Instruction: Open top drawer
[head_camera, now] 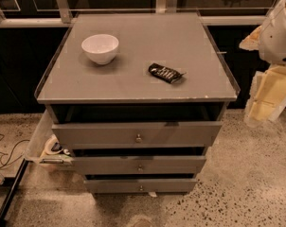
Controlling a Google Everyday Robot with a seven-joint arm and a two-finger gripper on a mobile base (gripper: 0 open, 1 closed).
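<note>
The grey cabinet stands in the middle of the camera view with three drawers stacked in its front. The top drawer has the widest front panel, with a small round metal knob at its centre. A dark gap shows between this panel and the cabinet top. Two slimmer drawer fronts lie below it. My gripper, cream-coloured at the end of the white arm, hangs at the far right. It is beside the cabinet's right edge, apart from it and well away from the knob.
A white bowl and a dark snack packet lie on the cabinet top. A side tray with a tape roll sticks out at the lower left. Cables lie on the speckled floor at left. A railing runs behind.
</note>
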